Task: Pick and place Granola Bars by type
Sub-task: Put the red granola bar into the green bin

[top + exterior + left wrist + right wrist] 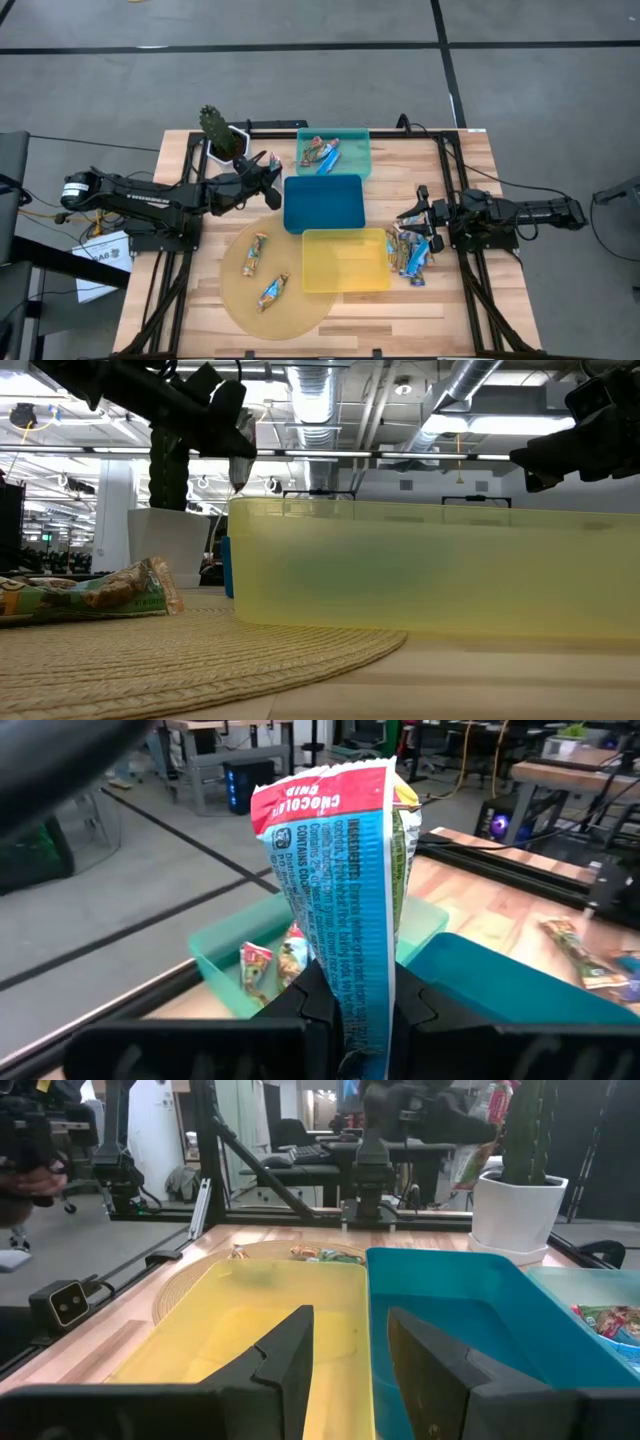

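Left gripper [350,1020] clamped on a blue-white granola bar [345,890], held upright by its lower end; in the high view it hangs near the far edge of the worktop [470,300], just beside the far-left corner of the blue tray [323,203] and close to the teal tray [355,165]. Step in hand, as I read it: carrying this bar toward a tray. The teal tray already holds several bars [320,153], at least one blue-white, so it looks the likely home; the next move would call for a short reach over the teal rim and a release low enough that the bar drops inside, not on the wall. Right gripper [345,1345] waits with fingers apart and nothing between them, near the right edge, facing the yellow tray [345,262] and just beside a loose heap of bars [412,252]. Two more bars, one [254,255] and another [272,291], lie on the round woven mat [240,310] toward the near-left corner; blue and yellow trays appear bare. Potted cactus [215,128] stands at the far-left corner. Hard to make out: types in the right-hand heap overlap and cannot be counted; the teal tray's contents are partly screened by the held bar in the left wrist view; the low view is mostly blocked by the yellow tray wall, showing only one bar on the mat.
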Tool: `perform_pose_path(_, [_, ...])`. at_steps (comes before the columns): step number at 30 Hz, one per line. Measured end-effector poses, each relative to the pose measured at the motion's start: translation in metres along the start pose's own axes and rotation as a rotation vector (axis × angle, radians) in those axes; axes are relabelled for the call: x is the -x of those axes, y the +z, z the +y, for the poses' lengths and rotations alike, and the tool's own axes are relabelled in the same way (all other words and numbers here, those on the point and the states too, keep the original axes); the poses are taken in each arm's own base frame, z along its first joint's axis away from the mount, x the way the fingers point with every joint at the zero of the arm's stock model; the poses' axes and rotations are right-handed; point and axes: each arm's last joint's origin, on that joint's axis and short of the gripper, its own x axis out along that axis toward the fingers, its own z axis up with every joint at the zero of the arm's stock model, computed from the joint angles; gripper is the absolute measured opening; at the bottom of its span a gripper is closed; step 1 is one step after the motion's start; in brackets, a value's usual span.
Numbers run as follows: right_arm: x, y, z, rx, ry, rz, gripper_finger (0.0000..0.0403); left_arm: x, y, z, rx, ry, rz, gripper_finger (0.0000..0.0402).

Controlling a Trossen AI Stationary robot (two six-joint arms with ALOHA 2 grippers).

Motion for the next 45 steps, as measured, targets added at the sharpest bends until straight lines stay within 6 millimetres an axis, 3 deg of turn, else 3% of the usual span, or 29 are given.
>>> perform_pose_path(10, [0.000,0.000,0.000,0.000,0.000,0.000,0.0124,-0.005,0.001,0.007,-0.025,0.040,0.016,0.0024])
perform_pose_path(17, [0.000,0.000,0.000,0.000,0.000,0.000,0.0124,-0.029,0.018,0.008,-0.091,0.111,0.072,0.0024])
perform_pose_path(30, [0.000,0.000,0.000,0.000,0.000,0.000,0.0124,-0.114,0.039,0.000,-0.121,0.094,0.139,0.0024])
perform_pose_path(45, [0.000,0.000,0.000,0.000,0.000,0.000,0.0124,-0.206,0.040,0.008,-0.102,0.111,0.303,0.0024])
